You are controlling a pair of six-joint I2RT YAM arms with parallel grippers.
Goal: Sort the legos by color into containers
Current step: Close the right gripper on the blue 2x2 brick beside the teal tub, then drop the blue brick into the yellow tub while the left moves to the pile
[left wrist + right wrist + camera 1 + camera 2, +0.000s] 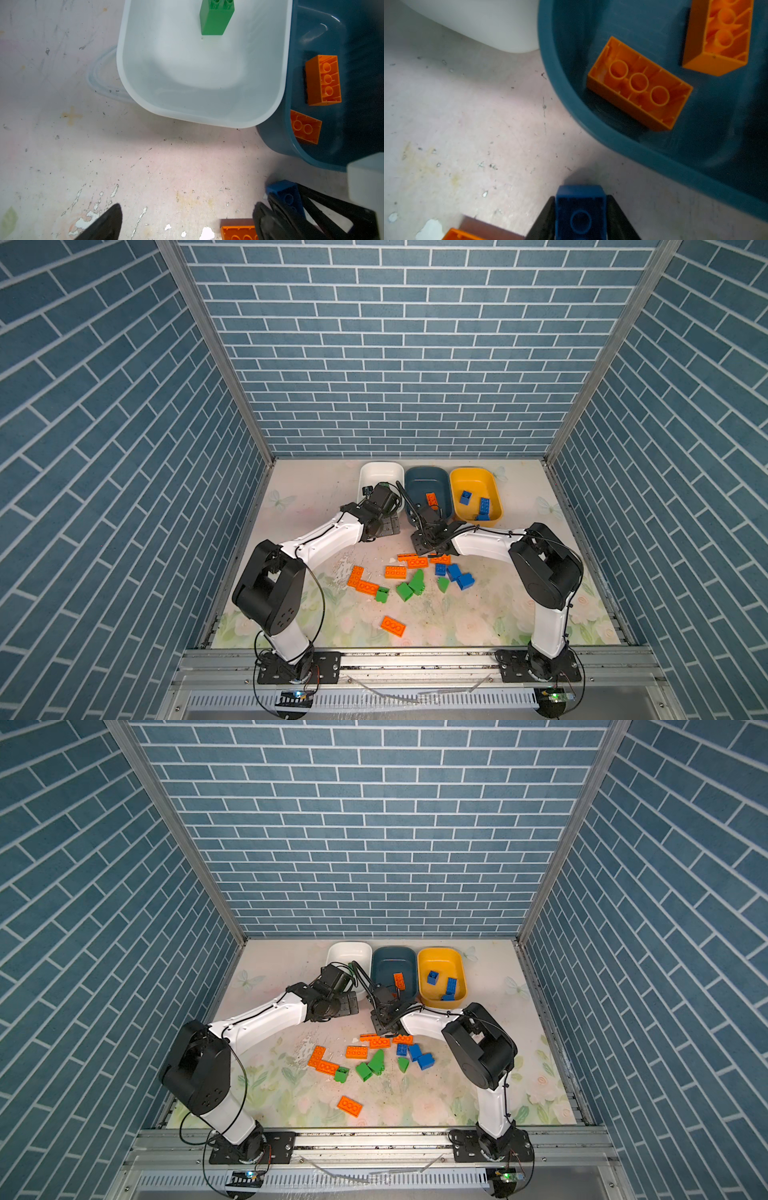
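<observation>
Where right end effector [580, 199] pinches, blue brick [580, 218] sits.

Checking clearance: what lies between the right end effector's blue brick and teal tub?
Only bare tabletop separates blue brick from teal tub, per right wrist view.

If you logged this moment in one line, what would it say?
left tool: open, empty, by white tub | right tool: shut on blue brick | yellow tub: blue bricks | loose bricks: unsorted
</observation>
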